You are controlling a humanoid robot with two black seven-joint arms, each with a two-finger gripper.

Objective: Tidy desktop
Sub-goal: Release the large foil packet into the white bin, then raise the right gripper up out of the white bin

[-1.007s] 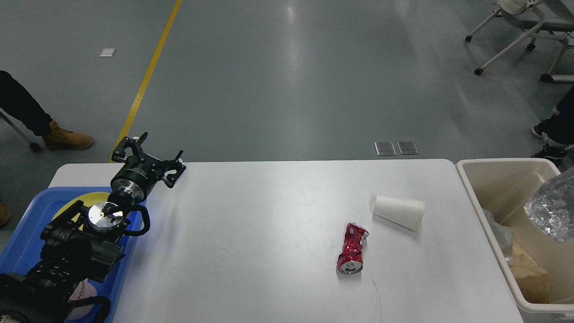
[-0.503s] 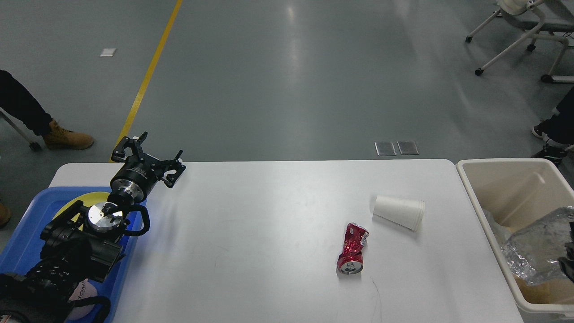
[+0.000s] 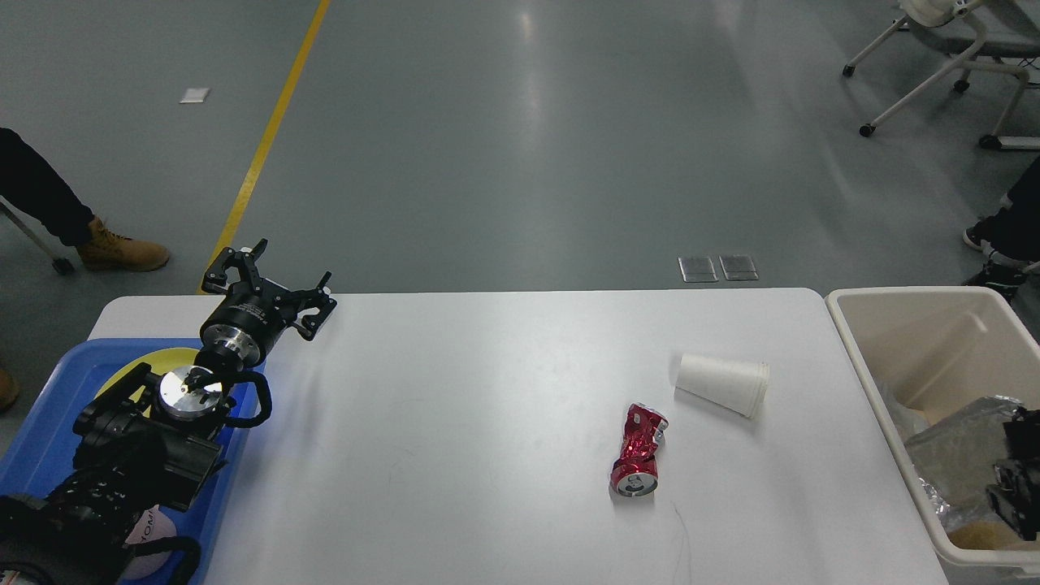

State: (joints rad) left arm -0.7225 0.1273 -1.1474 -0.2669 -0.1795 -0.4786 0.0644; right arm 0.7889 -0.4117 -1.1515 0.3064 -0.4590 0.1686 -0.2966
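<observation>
White matte desktop [image 3: 487, 422] fills the centre over grey polished floor [image 3: 528, 146]. Left gripper [image 3: 268, 288], at nine o'clock, spread wide and empty; right gripper [image 3: 1016, 491], at four o'clock, too dark to judge.

Even, bright overhead light, cool white tone. Glossy grey floor [image 3: 528, 146] shows soft glare streaks top centre. White table [image 3: 487, 422] evenly lit w/ faint sheen left of centre; shadows short & soft under crushed can [image 3: 639, 451] and paper cup [image 3: 721, 384]. Sharp focus throughout, no motion blur, slight wide-angle stretch at the edges.
</observation>
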